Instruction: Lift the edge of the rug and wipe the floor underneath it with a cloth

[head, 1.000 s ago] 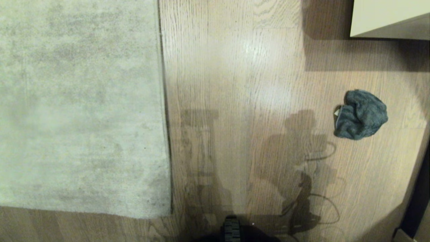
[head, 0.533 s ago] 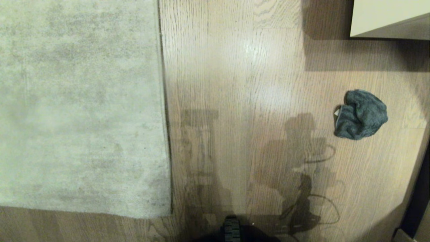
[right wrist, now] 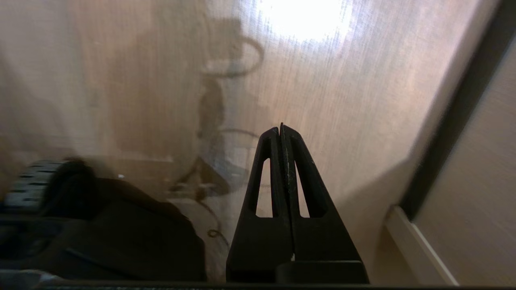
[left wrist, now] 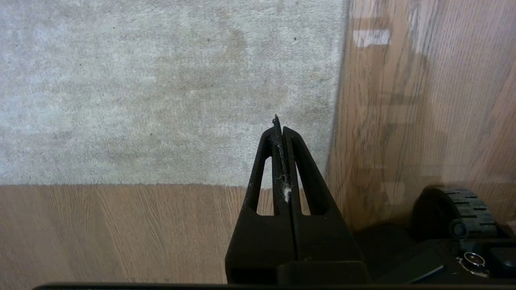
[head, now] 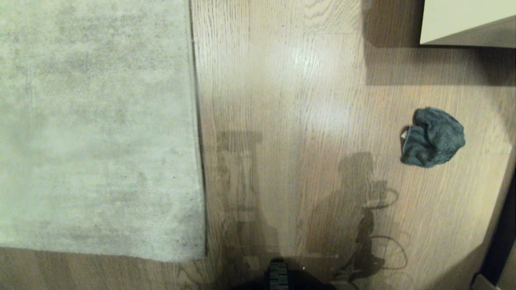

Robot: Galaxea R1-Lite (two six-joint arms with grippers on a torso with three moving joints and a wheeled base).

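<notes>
Cloth (head: 433,137) — far from right claw (right wrist: 281,128)

Left hand (left wrist: 279,128): both fingers pressed flat together, nothing between them, poised above the rug edge (left wrist: 336,121) near its corner. Right hand (right wrist: 281,133): fingers likewise closed and empty, well apart from that edge.

Floor (head: 290,100): a broad bare strip was left open between the rug edge (head: 198,133) and the cloth (head: 433,137). Far right corner was blocked by a pale cabinet (head: 463,20); near right side was bounded by a dark-edged panel (head: 502,237).
</notes>
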